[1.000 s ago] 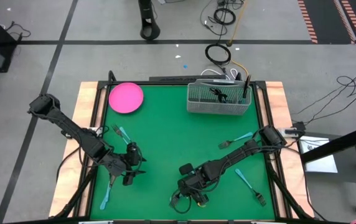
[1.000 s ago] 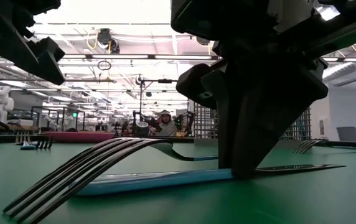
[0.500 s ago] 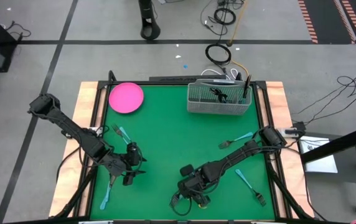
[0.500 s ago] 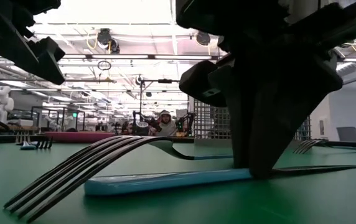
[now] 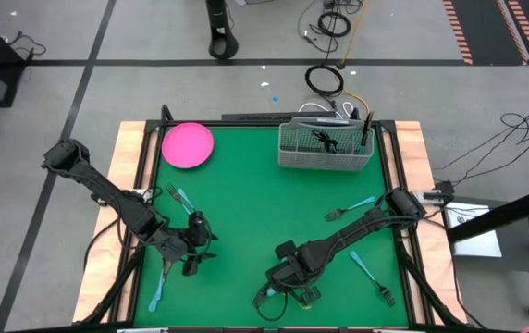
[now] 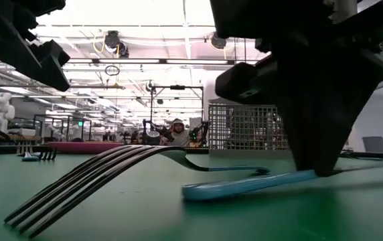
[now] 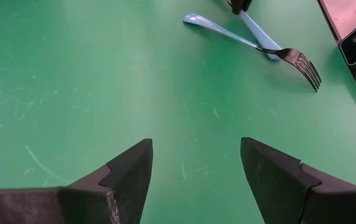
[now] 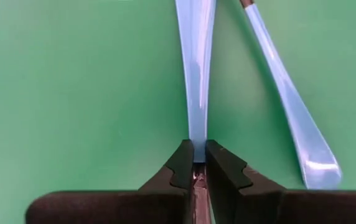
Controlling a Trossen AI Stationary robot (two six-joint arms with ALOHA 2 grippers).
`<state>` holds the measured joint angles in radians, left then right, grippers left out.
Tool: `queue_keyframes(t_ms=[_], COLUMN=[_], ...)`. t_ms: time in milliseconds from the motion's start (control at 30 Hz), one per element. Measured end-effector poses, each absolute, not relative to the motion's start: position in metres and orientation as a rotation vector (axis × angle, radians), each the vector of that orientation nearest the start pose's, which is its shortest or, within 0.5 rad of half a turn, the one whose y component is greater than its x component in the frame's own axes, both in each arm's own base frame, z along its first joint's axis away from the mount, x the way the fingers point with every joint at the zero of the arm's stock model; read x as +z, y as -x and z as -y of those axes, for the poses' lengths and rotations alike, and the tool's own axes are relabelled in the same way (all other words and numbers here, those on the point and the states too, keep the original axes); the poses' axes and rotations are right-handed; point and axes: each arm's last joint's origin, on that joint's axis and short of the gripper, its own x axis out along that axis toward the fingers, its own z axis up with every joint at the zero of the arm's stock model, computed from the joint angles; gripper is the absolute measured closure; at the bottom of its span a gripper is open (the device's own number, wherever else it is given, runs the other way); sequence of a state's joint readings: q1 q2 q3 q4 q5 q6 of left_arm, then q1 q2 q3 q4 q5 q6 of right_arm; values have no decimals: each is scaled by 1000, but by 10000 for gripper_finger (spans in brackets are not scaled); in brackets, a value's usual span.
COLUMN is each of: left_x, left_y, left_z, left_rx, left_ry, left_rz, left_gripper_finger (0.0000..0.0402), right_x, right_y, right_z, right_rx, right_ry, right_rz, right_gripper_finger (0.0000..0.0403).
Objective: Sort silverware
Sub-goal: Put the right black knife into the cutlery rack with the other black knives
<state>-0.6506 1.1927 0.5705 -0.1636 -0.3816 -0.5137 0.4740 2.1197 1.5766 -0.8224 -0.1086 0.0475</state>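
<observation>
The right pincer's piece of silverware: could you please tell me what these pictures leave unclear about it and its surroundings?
- Held utensil: in the right wrist view its head is cut off by the picture's edge; fork, knife or spoon cannot be told.
- High view: the right pincer and arm cover that piece.
- Low view: the dark pincer body hides the grip point.
- Basket: its contents are too small to sort in the high view.
- Left pincer: open, empty.
</observation>
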Motion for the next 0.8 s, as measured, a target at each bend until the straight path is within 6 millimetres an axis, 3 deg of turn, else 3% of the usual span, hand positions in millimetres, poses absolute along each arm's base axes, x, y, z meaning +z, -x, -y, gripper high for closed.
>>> queue_keyframes(t_ms=[167,367,633,800], left_x=[191,187,150,158], left_y=[-188,-212,-239,-252], left_z=[128,145,151,155], left_rx=[-61,-157,-245,-264], left_ry=[102,60,106,79], left_rz=[-646,-449,-483,-417], left_gripper_finger=[155,155,155,155], right_x=[172,175,174,174], right_y=[-374,-374,-371,-370], right_z=[-195,-195,-193,-195], right_rx=[454,447,364,307], right_ry=[212,217,146,213], right_rz=[-1361,-1359,-1418,-1387], right_gripper_finger=[386,398,398,394])
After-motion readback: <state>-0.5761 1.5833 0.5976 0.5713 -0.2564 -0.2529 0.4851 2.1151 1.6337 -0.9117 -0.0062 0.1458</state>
